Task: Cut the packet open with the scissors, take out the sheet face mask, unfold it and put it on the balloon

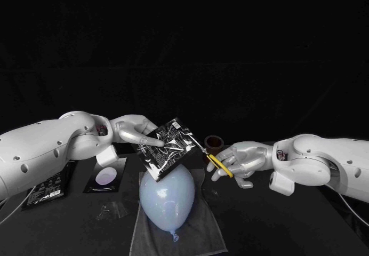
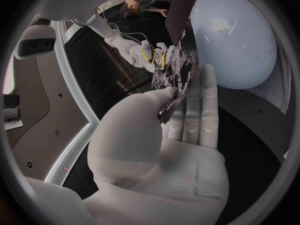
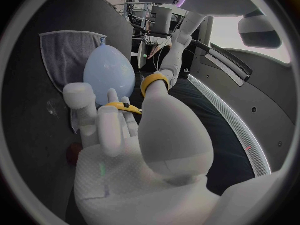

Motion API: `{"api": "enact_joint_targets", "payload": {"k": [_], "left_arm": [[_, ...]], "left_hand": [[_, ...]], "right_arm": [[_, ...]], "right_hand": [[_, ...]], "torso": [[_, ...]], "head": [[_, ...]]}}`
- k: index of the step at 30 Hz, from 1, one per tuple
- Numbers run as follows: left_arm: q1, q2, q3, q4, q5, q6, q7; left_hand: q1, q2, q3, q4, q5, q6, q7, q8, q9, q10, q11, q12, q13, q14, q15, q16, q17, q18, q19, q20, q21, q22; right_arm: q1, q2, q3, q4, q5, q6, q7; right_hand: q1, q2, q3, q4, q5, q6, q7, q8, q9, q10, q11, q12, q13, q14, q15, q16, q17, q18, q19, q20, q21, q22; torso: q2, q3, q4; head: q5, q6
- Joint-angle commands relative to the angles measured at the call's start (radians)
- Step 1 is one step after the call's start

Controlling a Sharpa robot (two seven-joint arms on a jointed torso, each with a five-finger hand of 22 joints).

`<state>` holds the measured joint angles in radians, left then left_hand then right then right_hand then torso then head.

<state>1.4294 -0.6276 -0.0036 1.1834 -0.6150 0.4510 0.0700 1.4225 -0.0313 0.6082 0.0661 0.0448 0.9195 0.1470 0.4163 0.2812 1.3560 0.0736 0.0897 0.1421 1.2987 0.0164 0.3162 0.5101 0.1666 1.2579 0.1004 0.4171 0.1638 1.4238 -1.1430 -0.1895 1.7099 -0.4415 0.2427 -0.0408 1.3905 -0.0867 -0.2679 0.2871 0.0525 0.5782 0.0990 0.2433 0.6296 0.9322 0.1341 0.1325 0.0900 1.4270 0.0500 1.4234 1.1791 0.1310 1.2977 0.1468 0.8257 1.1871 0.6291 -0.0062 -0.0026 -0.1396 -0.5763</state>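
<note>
The packet [image 1: 170,145], dark with pale print, is up off the table [image 1: 299,224], tilted on 1 corner just above the pale blue balloon [image 1: 165,198]. We see the left hand [image 1: 135,131] grasping it. In the left wrist view the thumb presses 1 face and the straight fingers [image 2: 201,102] back the other.

The right hand [image 1: 243,158] is level with the packet's lower right edge and is partly closed around the scissors [image 1: 220,163], with its fingers through the yellow handles. The blades point at the packet's upper right edge; we cannot tell whether they touch it.

The balloon lies on its side on a grey cloth [image 1: 205,230], knot toward the robot. On the table under the left arm lie 2 dark pouches [image 1: 105,179], side by side. A brown round object [image 1: 214,142] stands just behind the right hand.
</note>
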Motion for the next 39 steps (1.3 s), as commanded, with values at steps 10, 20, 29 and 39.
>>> {"api": "enact_joint_targets", "payload": {"k": [10, 20, 29, 39], "left_arm": [[0.001, 0.002, 0.001, 0.004, 0.008, 0.024, 0.007], [0.001, 0.005, 0.001, 0.009, 0.009, 0.027, 0.007], [0.001, 0.005, 0.000, 0.010, 0.016, 0.029, 0.005], [0.001, 0.006, 0.000, 0.014, 0.019, 0.033, 0.004]], "left_hand": [[0.004, 0.010, 0.007, 0.001, 0.003, 0.005, -0.001, 0.005, 0.182, 0.004, -0.002, 0.004, -0.001, 0.000, -0.006, 0.007, 0.001, 0.011, -0.002, -0.008, 0.005, 0.001], [0.004, 0.010, 0.007, 0.001, 0.003, 0.006, -0.001, 0.005, 0.183, 0.004, -0.002, 0.004, -0.001, -0.001, -0.006, 0.008, 0.004, 0.011, -0.002, -0.008, 0.006, 0.002], [0.004, 0.010, 0.007, 0.001, 0.003, 0.006, -0.001, 0.005, 0.183, 0.004, -0.002, 0.004, -0.001, -0.001, -0.006, 0.008, 0.004, 0.011, -0.002, -0.008, 0.006, 0.002], [0.004, 0.010, 0.007, 0.001, 0.003, 0.006, -0.001, 0.005, 0.183, 0.004, -0.002, 0.004, -0.001, -0.001, -0.006, 0.008, 0.004, 0.011, -0.002, -0.008, 0.006, 0.002]], "right_arm": [[0.000, 0.013, 0.001, -0.014, -0.009, -0.004, 0.022], [-0.001, 0.038, 0.001, -0.027, -0.003, -0.008, 0.020], [-0.003, 0.048, 0.001, -0.032, 0.002, -0.018, 0.023], [-0.004, 0.056, 0.001, -0.036, 0.015, -0.050, 0.047]], "right_hand": [[0.012, -0.015, 0.025, 0.003, -0.003, -0.090, 0.068, 0.025, 0.006, 0.001, -0.001, 0.006, -0.009, -0.008, 0.000, -0.002, -0.002, 0.010, -0.004, -0.001, -0.010, -0.010], [0.006, -0.004, 0.030, 0.002, -0.004, -0.081, 0.084, 0.052, 0.010, 0.019, -0.006, 0.018, -0.012, -0.005, -0.004, 0.001, 0.000, 0.009, 0.003, -0.004, -0.004, -0.010], [0.003, 0.004, 0.029, 0.001, -0.004, -0.072, 0.089, 0.067, 0.011, 0.027, -0.009, 0.024, -0.015, -0.004, -0.006, 0.001, -0.002, 0.010, 0.005, -0.006, -0.006, -0.013], [0.011, 0.026, 0.023, -0.004, -0.004, -0.044, 0.091, 0.097, 0.010, 0.046, -0.013, 0.036, -0.018, 0.003, -0.010, 0.006, 0.007, 0.006, 0.018, -0.010, 0.014, -0.005]], "torso": [[0.000, 0.0002, 0.0002], [0.000, 0.0002, 0.0006], [0.000, 0.0002, 0.0004], [0.000, 0.0006, 0.0002]], "head": [[-0.003, -0.001], [-0.004, -0.004], [-0.005, -0.003], [-0.007, -0.001]]}}
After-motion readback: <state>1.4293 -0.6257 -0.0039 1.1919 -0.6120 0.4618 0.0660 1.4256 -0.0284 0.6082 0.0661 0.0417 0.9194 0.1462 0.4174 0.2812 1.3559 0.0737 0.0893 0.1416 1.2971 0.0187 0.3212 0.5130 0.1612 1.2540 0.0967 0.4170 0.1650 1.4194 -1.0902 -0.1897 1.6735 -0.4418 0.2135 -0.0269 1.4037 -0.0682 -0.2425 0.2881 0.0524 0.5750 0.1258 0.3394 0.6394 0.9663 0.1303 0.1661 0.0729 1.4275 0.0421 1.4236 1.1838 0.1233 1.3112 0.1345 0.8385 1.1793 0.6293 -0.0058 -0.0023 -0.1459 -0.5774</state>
